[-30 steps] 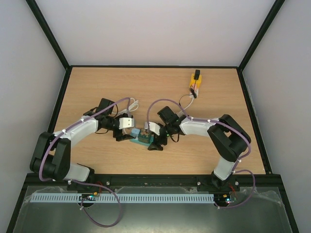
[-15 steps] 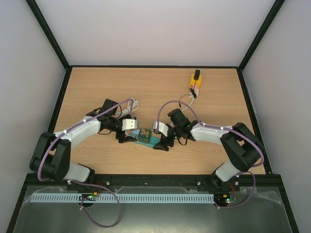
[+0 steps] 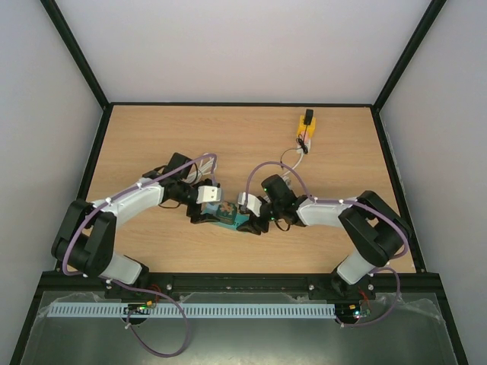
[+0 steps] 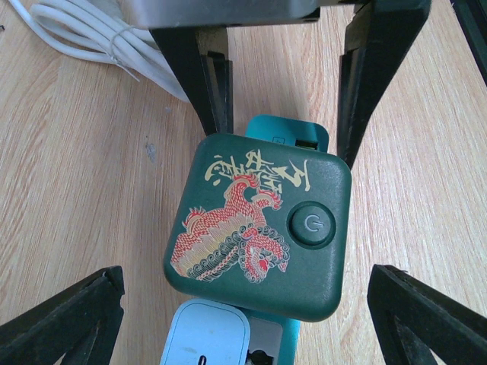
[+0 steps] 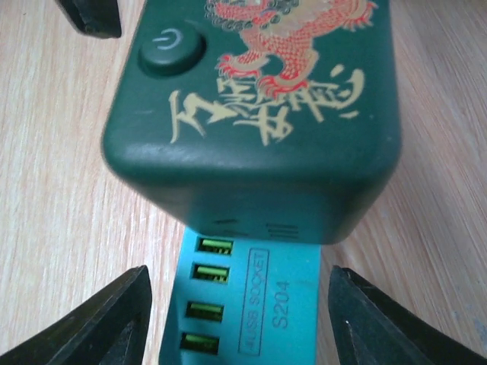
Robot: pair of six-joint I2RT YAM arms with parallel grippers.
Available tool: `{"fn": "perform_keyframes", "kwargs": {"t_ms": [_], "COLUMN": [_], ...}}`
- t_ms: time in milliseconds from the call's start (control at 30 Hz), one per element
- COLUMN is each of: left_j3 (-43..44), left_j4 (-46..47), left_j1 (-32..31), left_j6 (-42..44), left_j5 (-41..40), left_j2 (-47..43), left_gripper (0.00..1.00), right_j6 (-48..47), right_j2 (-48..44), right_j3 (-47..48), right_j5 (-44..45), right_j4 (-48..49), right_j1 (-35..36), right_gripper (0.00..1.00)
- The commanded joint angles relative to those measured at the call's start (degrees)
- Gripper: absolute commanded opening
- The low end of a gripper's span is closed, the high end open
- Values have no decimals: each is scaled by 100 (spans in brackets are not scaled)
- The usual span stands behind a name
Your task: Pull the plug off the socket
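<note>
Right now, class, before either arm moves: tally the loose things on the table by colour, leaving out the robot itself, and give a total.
Dark green: 1, the dragon plug
Teal: 1, the socket strip
White: 1, the bundled cable
Pale blue-white: 1, the small block on the strip
Yellow: 1, the far block
Total: 5

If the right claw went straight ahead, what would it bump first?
Most likely the green plug with the dragon picture. The right gripper is open astride the blue socket strip, and the plug sits straight ahead in its line, though how near is hard to judge.
</note>
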Motion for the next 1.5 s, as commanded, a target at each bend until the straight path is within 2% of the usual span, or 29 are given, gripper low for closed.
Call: {"fn": "perform_keyframes", "kwargs": {"t_ms": [0, 67, 233, 400, 600, 900, 1067, 1467], "left_j3": [-122, -169, -229, -297, -240, -391, -567, -50], "left_j4": [67, 119, 190, 410, 529, 658, 913, 425], "left_j1": [-4, -3, -11, -63, -262, -312, -423, -416], "left_j6": [4, -48, -119, -186, -149, -2, -92, -325], "left_j5": [132, 138, 245, 261, 99, -155, -252, 262], "left_j2": [-163, -203, -251, -237, -112, -33, -178, -141], "left_gripper": [90, 90, 91, 92, 90, 84, 75, 53], "right_j6": [143, 101, -160, -116, -16, -466, -601, -593], "right_j2": [251, 370, 497, 399, 446, 824, 888, 1054], "right_j3": [-33, 11, 56, -198, -176, 114, 135, 218], "right_j5": [143, 154, 100, 252, 365, 264, 149, 54], "right_j4": [663, 671, 305, 520, 866, 633, 415, 239], "right_j1": [109, 135, 139, 142, 142, 142, 137, -109], "right_gripper": [59, 56, 62, 60, 44, 23, 16, 8]}}
